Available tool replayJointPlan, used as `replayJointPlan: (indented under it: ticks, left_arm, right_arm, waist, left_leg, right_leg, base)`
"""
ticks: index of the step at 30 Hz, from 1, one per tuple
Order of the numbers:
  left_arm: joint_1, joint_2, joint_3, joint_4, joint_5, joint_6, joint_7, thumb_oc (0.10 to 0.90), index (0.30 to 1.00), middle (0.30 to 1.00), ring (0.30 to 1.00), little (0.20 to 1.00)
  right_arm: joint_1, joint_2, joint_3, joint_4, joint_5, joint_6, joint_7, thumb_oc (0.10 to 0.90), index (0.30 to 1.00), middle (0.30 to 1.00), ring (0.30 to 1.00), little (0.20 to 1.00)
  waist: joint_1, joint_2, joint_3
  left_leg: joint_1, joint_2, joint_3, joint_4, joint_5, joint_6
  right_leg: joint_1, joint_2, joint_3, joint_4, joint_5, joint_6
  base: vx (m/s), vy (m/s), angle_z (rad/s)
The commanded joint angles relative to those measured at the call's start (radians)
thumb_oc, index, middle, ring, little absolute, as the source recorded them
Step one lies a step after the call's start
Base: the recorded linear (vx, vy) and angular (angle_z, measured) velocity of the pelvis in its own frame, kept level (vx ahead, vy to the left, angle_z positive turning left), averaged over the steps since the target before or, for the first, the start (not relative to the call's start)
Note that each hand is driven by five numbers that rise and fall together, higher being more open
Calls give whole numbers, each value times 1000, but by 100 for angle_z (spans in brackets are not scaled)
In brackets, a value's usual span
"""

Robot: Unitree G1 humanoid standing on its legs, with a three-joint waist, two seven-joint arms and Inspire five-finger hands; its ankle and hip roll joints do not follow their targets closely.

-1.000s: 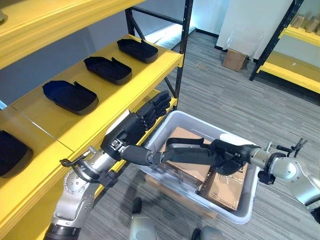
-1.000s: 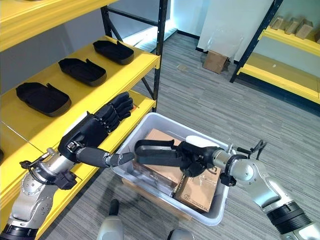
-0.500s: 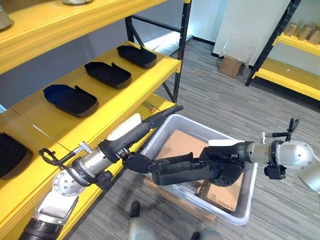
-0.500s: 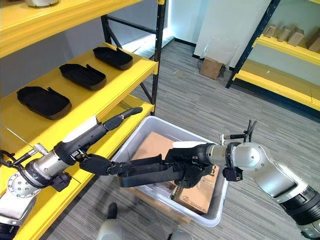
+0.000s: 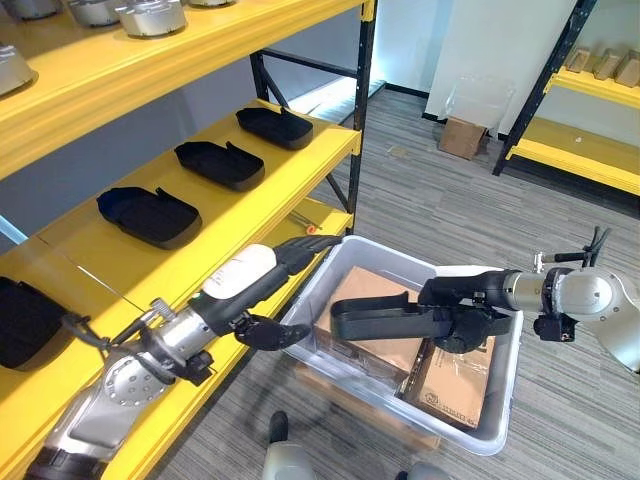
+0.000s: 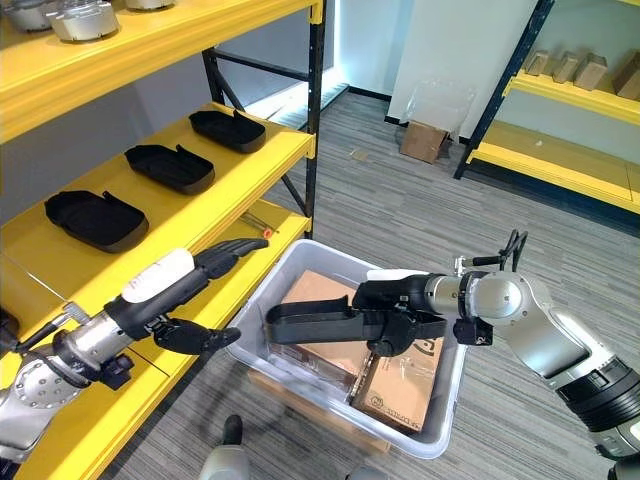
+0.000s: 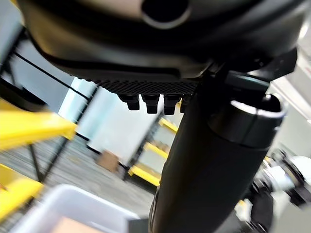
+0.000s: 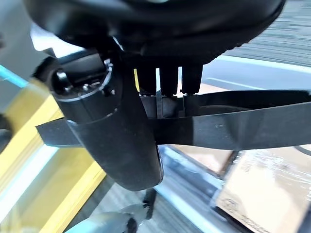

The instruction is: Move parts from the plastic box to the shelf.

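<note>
Black tray part [image 5: 385,322], pinched in the right hand [image 5: 462,318], hangs mid-frame above the plastic box [image 5: 500,400] rim. The left hand [image 5: 262,288], fingers straight and empty, sits left of it by the yellow shelf [image 5: 300,175] edge.

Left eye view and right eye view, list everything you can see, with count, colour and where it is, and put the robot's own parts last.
black part: one, black, long and flat, held over the plastic box in the right hand.
plastic box: one, pale grey, on a brown base beside the shelf.
cardboard boxes: at least two, brown, inside the plastic box.
black trays: three full ones plus a fourth at the picture's left edge, black, in a row on the middle level of the shelf.
shelf: one, yellow with black posts, at left.
metal parts: several, silver, on the top level.
second rack: one, yellow, far right.
small carton: one, brown, on the floor by the far wall.
left hand: fingers straight, at the shelf's edge.
right hand: fingers curled round the black part.
</note>
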Motion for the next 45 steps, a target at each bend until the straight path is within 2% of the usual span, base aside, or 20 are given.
replayJointPlan:
  ticks: [1, 4, 9, 13, 15, 17, 23, 24, 32, 36, 39, 41, 43, 45]
  left_arm:
    - [-58, 64, 118, -25, -34, -74, 169, 900, 1000, 1000, 1000, 1000]
    - [-42, 68, 172, -21, -2, -104, 203, 900, 1000, 1000, 1000, 1000]
    - [-23, 84, 200, -9, 13, -126, 193, 900, 1000, 1000, 1000, 1000]
    - [-5, 84, 204, -11, -20, -162, 143, 900, 1000, 1000, 1000, 1000]
    - [-16, 78, 182, -13, -62, -170, 87, 900, 1000, 1000, 1000, 1000]
    - [-38, 68, 147, -13, -81, -169, 39, 900, 1000, 1000, 1000, 1000]
    - [-77, 32, 45, -15, -105, -158, -49, 900, 1000, 1000, 1000, 1000]
    - [-86, 14, 14, -10, -104, -156, -58, 900, 1000, 1000, 1000, 1000]
    - [-162, -40, -97, 10, -95, -117, -64, 900, 1000, 1000, 1000, 1000]
    - [-206, -55, -144, 22, -90, -103, -59, 900, 1000, 1000, 1000, 1000]
    - [-245, -67, -197, 42, -54, -87, -33, 900, 1000, 1000, 1000, 1000]
    - [-267, -78, -222, 45, 32, -91, 27, 900, 1000, 1000, 1000, 1000]
    - [-301, -66, -260, 69, 129, -94, 121, 900, 1000, 1000, 1000, 1000]
    - [-326, -58, -286, 82, 140, -82, 143, 900, 1000, 1000, 1000, 1000]
  right_arm:
    - [-63, 11, -108, 36, -34, -31, -19, 400, 300, 300, 300, 300]
    - [-20, 2, -141, 105, -50, -40, -41, 400, 300, 300, 300, 300]
    - [-8, -11, -178, 152, -48, -81, -50, 400, 300, 300, 300, 300]
    - [-8, -29, -201, 147, -30, -126, -40, 400, 300, 300, 300, 300]
    - [-18, -17, -196, 125, -23, -165, -54, 400, 300, 300, 300, 300]
    - [-44, -10, -186, 91, -6, -178, -68, 400, 300, 300, 300, 300]
    - [-167, 17, -141, -20, 73, -139, -57, 400, 300, 300, 300, 300]
    - [-197, 37, -126, -63, 90, -114, -52, 400, 300, 300, 300, 300]
    - [-316, 145, -40, -189, 194, -9, -46, 400, 300, 300, 300, 300]
    - [-338, 204, -14, -197, 193, -22, -70, 400, 300, 300, 300, 300]
    - [-380, 265, 23, -173, 208, -11, -74, 400, 300, 300, 300, 300]
    - [-395, 296, 53, -144, 223, -8, -62, 400, 300, 300, 300, 300]
    - [-397, 344, 88, -132, 244, 25, -76, 400, 300, 300, 300, 300]
    - [-401, 381, 115, -109, 220, 19, -94, 400, 300, 300, 300, 300]
  waist:
    - [-10, -51, -62]
    - [-5, -56, -60]
    - [-4, -60, -64]
    - [-6, -58, -64]
    - [-10, -56, -65]
    - [-13, -54, -65]
    - [-18, -45, -66]
    - [-21, -43, -67]
    - [-33, -33, -78]
    - [-37, -28, -81]
    - [-35, -26, -83]
    - [-29, -24, -83]
    - [-24, -25, -86]
    - [-20, -25, -88]
  left_leg:
    - [-3, 25, 9, -78, 53, -32]
    - [-8, 24, 3, -81, 56, -34]
    - [-11, 25, 5, -84, 56, -36]
    - [-14, 26, 10, -85, 56, -36]
    - [-13, 25, 13, -84, 55, -34]
    - [-12, 26, 16, -82, 55, -33]
    - [-14, 28, 19, -78, 52, -32]
    - [-14, 28, 21, -78, 51, -31]
    - [-7, 33, 39, -80, 51, -33]
    - [-7, 33, 40, -75, 48, -31]
    - [-6, 30, 33, -70, 46, -31]
    - [-5, 27, 27, -69, 45, -29]
    - [-3, 25, 22, -71, 44, -29]
    - [1, 22, 17, -73, 43, -27]
  right_leg:
    - [139, 53, -78, -122, 35, -83]
    - [142, 55, -82, -127, 33, -84]
    - [144, 55, -81, -134, 35, -81]
    - [141, 55, -79, -132, 33, -80]
    - [140, 56, -74, -131, 33, -81]
    - [141, 57, -70, -131, 34, -81]
    - [130, 59, -57, -121, 33, -83]
    - [127, 57, -54, -119, 35, -82]
    - [129, 45, -41, -141, 51, -71]
    - [126, 45, -36, -133, 46, -72]
    - [126, 47, -35, -127, 44, -74]
    - [128, 48, -36, -127, 43, -75]
    - [133, 48, -41, -131, 44, -75]
    - [136, 48, -43, -134, 45, -74]
  base:
    - [0, 0, 0]
    - [-17, -14, 3]
    - [-8, -6, 3]
    - [-15, 6, -1]
    - [0, 0, 0]
    - [0, 0, 0]
    - [0, 0, 0]
    - [-20, 22, -4]
    - [0, 0, 0]
    - [1, 7, -2]
    - [9, 7, -3]
    - [0, 0, 0]
    - [0, 0, 0]
    - [0, 0, 0]
